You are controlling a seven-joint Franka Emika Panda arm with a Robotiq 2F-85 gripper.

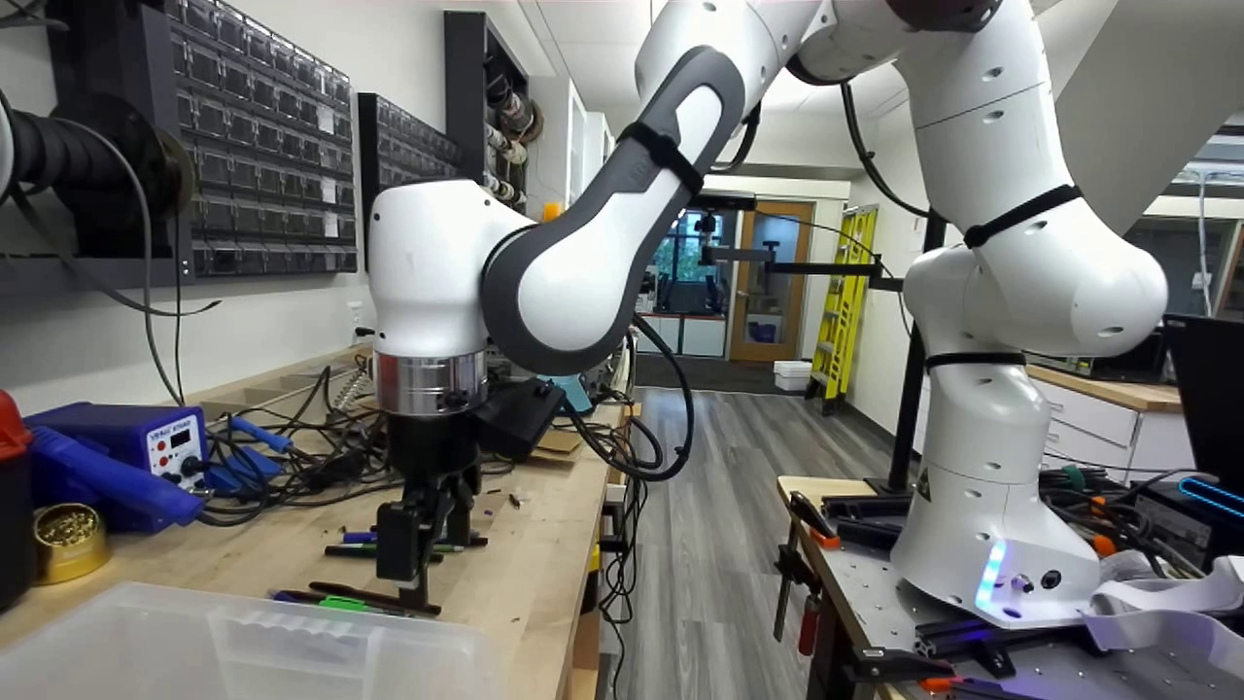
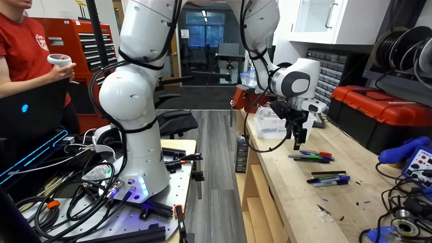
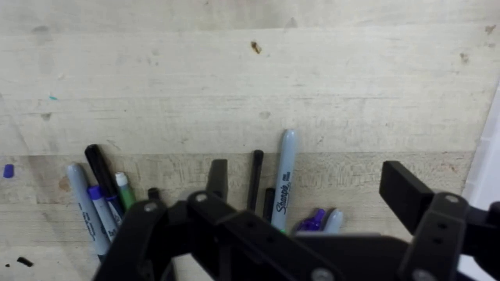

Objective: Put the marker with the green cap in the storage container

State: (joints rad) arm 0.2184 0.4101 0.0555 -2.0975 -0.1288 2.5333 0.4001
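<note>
Two fingers (image 3: pixel 406 195), spread well apart — pincer (image 3: pixel 304 177) low over the bench (image 3: pixel 250 86). Marker with the green cap (image 3: pixel 285 171) lies on it below, seen between the fingers in the wrist view, its green end mostly hidden by the pincer. Storage container (image 1: pixel 292 637) out past one finger — more markers (image 3: pixel 88 210) past the opposite one.

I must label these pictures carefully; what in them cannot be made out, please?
Green-capped marker: wrist view, cap mostly hidden by the claw.
Storage container: an exterior view, cut off by the bottom edge.
Person: an exterior view, head mostly cut off by the top edge.
Dark scrap: wrist view, too small to identify.
</note>
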